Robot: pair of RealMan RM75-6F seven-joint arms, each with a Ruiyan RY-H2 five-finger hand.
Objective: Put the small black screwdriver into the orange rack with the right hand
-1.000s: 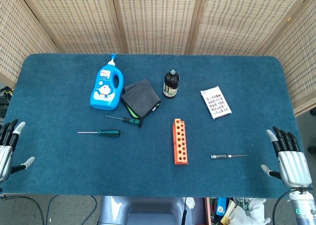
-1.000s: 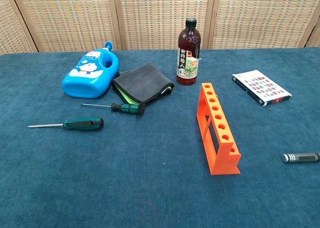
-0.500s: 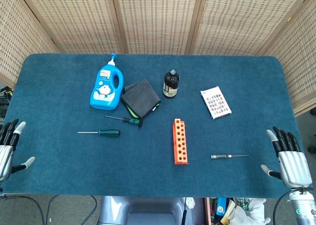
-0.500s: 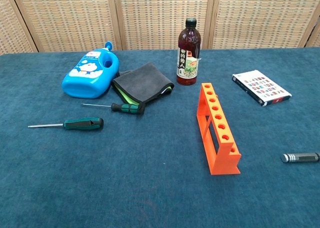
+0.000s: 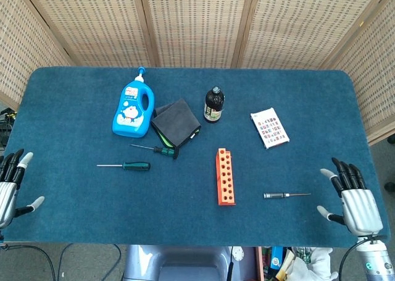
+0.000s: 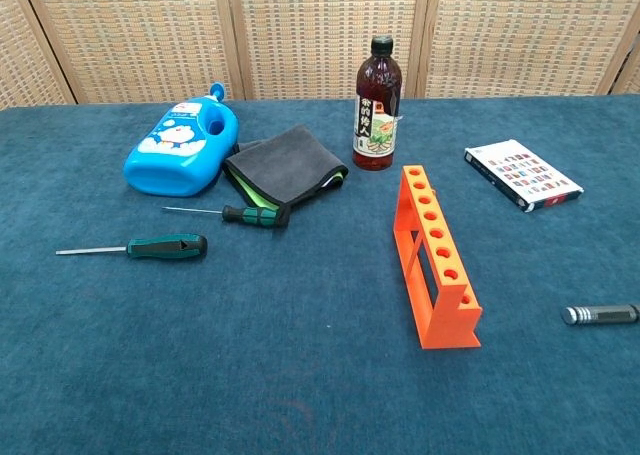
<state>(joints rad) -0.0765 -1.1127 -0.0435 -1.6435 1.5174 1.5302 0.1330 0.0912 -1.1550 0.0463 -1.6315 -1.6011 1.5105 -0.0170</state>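
Note:
The small black screwdriver point(image 5: 286, 195) lies flat on the blue table, its thin shaft pointing right; only its handle end point(image 6: 600, 314) shows at the chest view's right edge. The orange rack point(image 5: 225, 176) with its row of holes stands left of it, also visible as the orange rack point(image 6: 434, 260) in the chest view. My right hand point(image 5: 353, 205) hovers at the table's front right corner, fingers spread and empty, a short way right of the screwdriver's tip. My left hand point(image 5: 9, 185) stays at the front left edge, fingers apart, holding nothing.
Two green-handled screwdrivers point(image 5: 126, 165) point(image 5: 158, 149) lie left of the rack. Behind them are a blue detergent bottle point(image 5: 131, 111), a folded dark cloth point(image 5: 176, 123), a dark glass bottle point(image 5: 214, 105) and a small printed box point(image 5: 270, 128).
My right hand has shifted slightly left and inward over the table edge, toward the black screwdriver. Nothing else has moved.

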